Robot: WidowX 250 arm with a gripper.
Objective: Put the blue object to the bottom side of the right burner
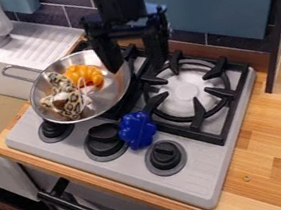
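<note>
I'm holding my tool (137, 68) parted and empty, judging the blue object (137, 130) below it light, stiff, best pinched mid-body.

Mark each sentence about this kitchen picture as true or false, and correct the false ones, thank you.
1. The blue object is inside the pan. False: it lies on the stove, near the lower left corner of the right burner's grate.
2. The orange object is in the pan. True.
3. The gripper is closed on the spotted cloth. False: its fingers are apart with nothing between them, and the cloth lies in the pan.
4. The middle knob is to the left of the blue object. True.
5. The pan's handle points toward the right burner. False: it points away, toward the sink side.
</note>
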